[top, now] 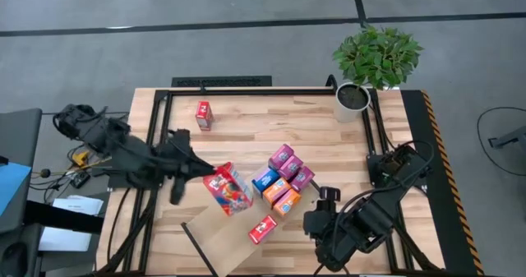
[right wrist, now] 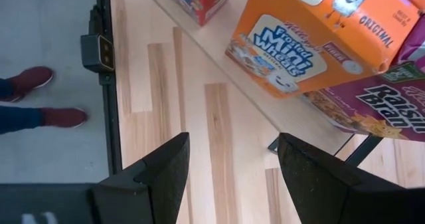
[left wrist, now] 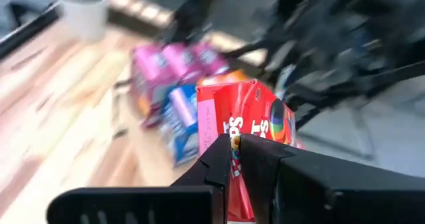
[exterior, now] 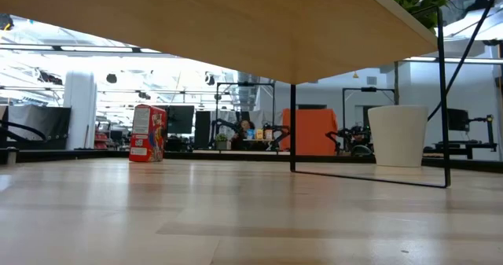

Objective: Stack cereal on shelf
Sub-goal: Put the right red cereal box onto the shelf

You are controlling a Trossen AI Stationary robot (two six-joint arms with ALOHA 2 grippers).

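Note:
The shelf, a pale board on thin black legs, stands askew at the table's near middle. On it sit pink, blue, orange and red cereal boxes. Another red box stands upright on its base on the tabletop at the far left. My left gripper is shut on a bigger-looking red cereal box above the shelf's left part. My right gripper hangs open over bare tabletop beside the shelf's right edge, close to an orange box. My left gripper comes at the red cereal box from the table's left, slanting a little downward. Its shut fingertips lie against the box's printed face; the fingers hide which part they pinch. The box looks tilted and lifted clear of the shelf.
A white pot with a green plant stands at the table's far right corner. Black frame rails run along the table's edges. A person's red shoes show on the floor beyond the table's edge.

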